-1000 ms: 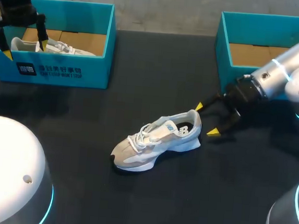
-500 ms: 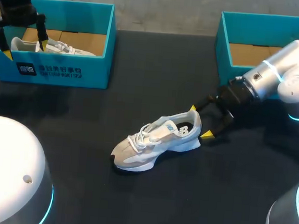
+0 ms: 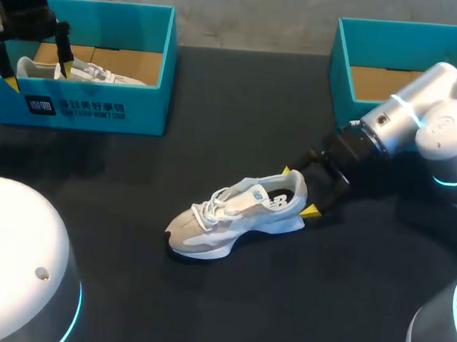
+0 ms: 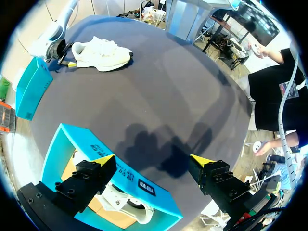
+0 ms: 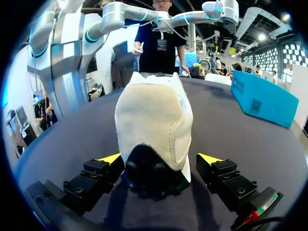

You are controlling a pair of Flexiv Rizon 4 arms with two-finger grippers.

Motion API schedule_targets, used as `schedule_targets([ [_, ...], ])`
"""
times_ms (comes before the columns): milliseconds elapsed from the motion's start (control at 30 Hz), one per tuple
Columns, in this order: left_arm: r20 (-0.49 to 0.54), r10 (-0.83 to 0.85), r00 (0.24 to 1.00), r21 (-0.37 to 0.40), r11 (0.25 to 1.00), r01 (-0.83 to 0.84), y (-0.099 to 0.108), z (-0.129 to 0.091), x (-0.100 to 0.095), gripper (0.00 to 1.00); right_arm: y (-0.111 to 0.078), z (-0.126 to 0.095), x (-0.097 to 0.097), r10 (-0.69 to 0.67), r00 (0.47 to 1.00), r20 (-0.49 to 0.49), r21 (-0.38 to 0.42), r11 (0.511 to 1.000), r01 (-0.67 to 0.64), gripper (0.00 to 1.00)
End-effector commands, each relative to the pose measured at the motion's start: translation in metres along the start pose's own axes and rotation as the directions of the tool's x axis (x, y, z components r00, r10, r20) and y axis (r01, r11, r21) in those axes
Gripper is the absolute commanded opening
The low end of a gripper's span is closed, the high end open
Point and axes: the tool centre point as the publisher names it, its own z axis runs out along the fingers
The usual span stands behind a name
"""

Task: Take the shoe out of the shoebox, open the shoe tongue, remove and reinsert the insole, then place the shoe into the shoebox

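Nearest us, the shoe (image 3: pixel 237 213) rests on its sole on the matte black table (image 3: pixel 200 312), toe towards our left, outside both boxes. It is off-white with beige suede-like panels, white laces and a thick white sole. Our right gripper (image 3: pixel 297 191) sits at the heel, jaws apart, one yellow-tipped finger on each side of the dark-lined collar, not clamped. Farther off, the left shoebox (image 3: pixel 90 111), teal card with a brown inside, holds a second white shoe (image 3: pixel 93 71). Our left gripper (image 3: pixel 37 74) hangs over its front wall, jaws apart. The right shoebox (image 3: pixel 341 69) stands at the far right.
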Motion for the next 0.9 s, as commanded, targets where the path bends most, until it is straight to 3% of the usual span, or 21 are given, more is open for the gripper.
schedule_targets([
  [33, 0.002, 0.001, 1.0, -0.002, 1.0, -0.001, 0.0, 0.0, 0.001, 1.0, 0.003, 0.003, 0.0, 0.009, 1.0, 0.003, 0.003, 1.0, -0.009, 1.0],
  [167, 0.002, 0.001, 1.0, -0.002, 1.0, -0.001, 0.0, 0.0, 0.001, 1.0, 0.004, 0.003, 0.003, 0.047, 0.998, 0.043, 0.004, 0.999, -0.047, 1.0],
  [900, 0.002, 0.001, 1.0, -0.002, 1.0, -0.001, 0.0, 0.0, 0.001, 1.0, 0.014, 0.021, 0.004, 0.052, 0.997, 0.065, -0.018, 0.999, -0.051, 1.0],
])
